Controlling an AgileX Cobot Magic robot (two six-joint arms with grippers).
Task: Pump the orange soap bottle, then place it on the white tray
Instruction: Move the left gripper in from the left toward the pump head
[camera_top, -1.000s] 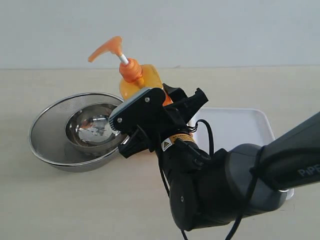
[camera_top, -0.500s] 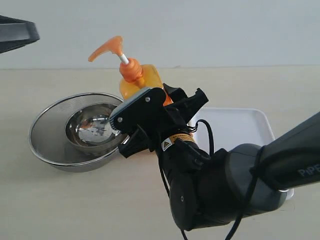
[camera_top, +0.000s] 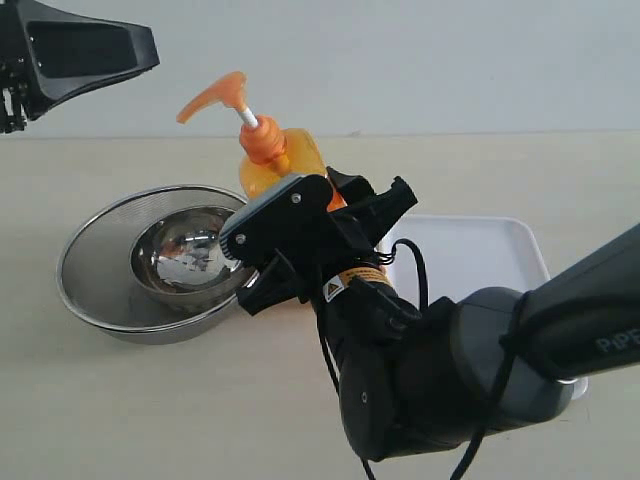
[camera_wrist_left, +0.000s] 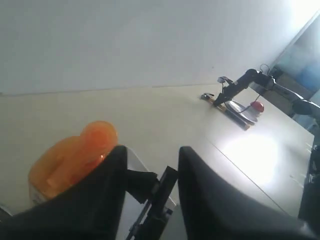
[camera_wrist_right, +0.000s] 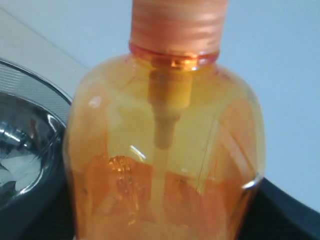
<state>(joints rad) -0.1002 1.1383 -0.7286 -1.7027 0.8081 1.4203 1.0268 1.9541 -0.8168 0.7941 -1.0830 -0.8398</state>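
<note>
The right gripper (camera_top: 335, 200) is clamped on the orange soap bottle (camera_top: 283, 160) at centre, between the steel bowl (camera_top: 95, 290) at left and the white tray (camera_top: 480, 250) at right, its arm hiding the bottle's base. The left gripper (camera_top: 85, 48), upper left, is spread and empty; its wrist view and the exterior view show the pump head (camera_wrist_left: 75, 155) close by its fingers.

Left tool (camera_wrist_left: 150, 160) hangs high, jaws apart; right tool (camera_top: 340, 205) is clamped.

Bright light, blurry orange soap bottle (camera_wrist_right: 165, 150)
</note>
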